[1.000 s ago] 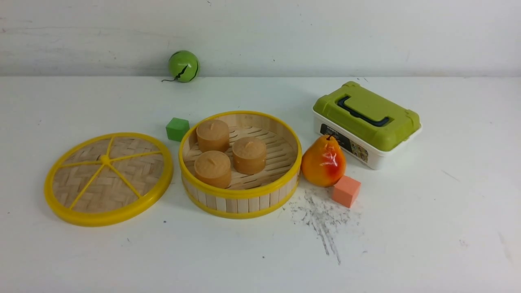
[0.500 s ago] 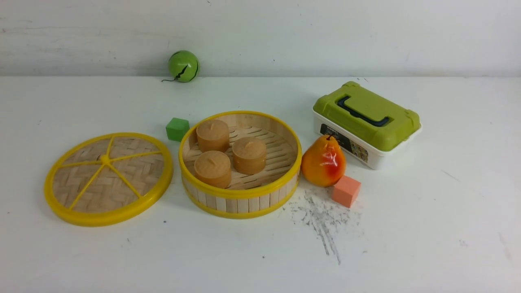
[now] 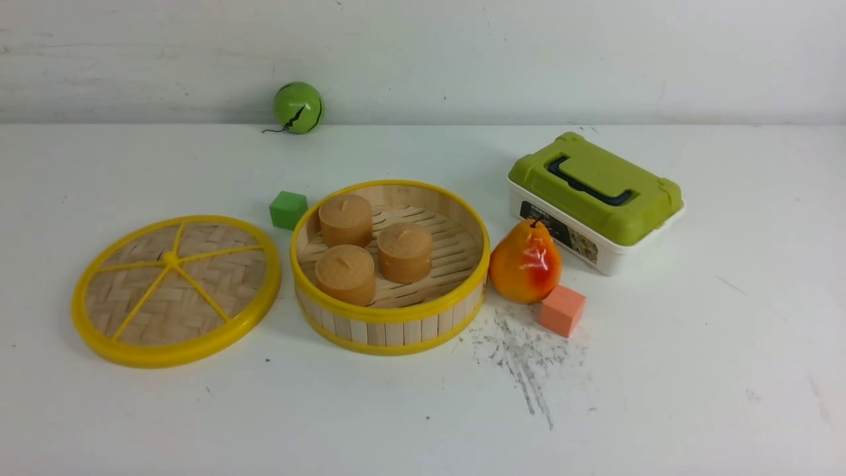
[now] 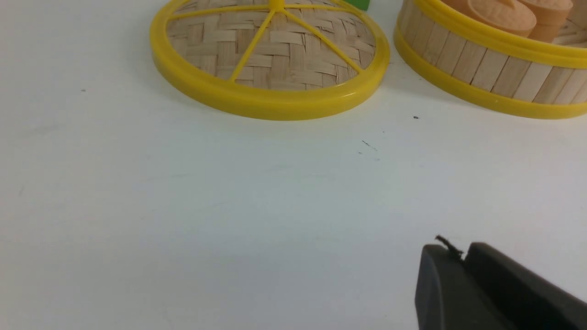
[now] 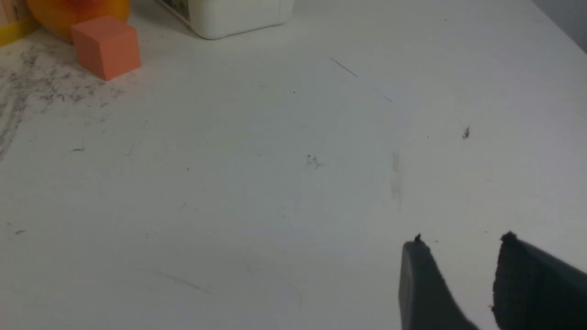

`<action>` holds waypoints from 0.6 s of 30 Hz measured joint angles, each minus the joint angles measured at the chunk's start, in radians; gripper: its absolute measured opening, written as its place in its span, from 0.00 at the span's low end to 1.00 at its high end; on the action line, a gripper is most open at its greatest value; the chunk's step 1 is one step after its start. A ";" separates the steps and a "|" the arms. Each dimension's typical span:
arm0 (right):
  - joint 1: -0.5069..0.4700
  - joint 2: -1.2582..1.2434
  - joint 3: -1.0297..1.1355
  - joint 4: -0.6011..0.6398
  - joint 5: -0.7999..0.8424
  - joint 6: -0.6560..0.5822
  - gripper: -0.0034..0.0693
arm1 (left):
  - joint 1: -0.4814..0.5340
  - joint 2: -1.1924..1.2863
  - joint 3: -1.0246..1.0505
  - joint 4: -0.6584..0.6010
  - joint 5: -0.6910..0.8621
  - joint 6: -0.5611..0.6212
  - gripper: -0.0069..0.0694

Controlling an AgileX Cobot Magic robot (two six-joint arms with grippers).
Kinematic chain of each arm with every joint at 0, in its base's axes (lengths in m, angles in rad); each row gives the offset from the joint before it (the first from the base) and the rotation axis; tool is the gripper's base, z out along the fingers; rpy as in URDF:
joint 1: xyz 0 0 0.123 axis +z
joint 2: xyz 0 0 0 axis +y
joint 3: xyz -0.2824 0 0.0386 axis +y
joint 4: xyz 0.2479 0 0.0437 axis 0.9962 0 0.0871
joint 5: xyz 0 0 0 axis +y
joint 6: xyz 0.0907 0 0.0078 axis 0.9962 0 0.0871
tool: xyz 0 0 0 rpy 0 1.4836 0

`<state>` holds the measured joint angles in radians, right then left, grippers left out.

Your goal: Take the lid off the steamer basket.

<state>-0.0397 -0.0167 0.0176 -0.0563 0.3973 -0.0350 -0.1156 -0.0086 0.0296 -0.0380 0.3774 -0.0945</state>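
Note:
The lid (image 3: 175,291), a woven bamboo disc with a yellow rim and spokes, lies flat on the table just left of the steamer basket (image 3: 390,330). The basket stands uncovered with three brown round cakes (image 3: 373,254) inside. Neither arm shows in the front view. In the left wrist view the lid (image 4: 270,59) and the basket wall (image 4: 481,68) lie well beyond my left gripper (image 4: 461,252), whose fingers sit pressed together, holding nothing. My right gripper (image 5: 461,243) hovers open over bare table, nothing between its fingers.
A green cube (image 3: 288,210) sits behind the basket's left side and a green ball (image 3: 298,107) by the back wall. Right of the basket are a pear (image 3: 525,262), an orange cube (image 3: 562,310) and a white box with a green lid (image 3: 595,198).

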 joint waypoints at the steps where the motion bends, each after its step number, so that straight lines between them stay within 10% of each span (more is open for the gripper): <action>1: 0.000 0.000 0.000 0.000 0.000 0.000 0.38 | 0.000 0.000 0.000 0.000 0.000 0.000 0.17; 18: 0.000 0.000 0.000 0.000 0.000 0.000 0.38 | 0.000 0.000 0.000 0.000 0.003 0.000 0.19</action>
<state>-0.0397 -0.0167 0.0176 -0.0563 0.3973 -0.0350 -0.1156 -0.0086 0.0296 -0.0380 0.3807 -0.0945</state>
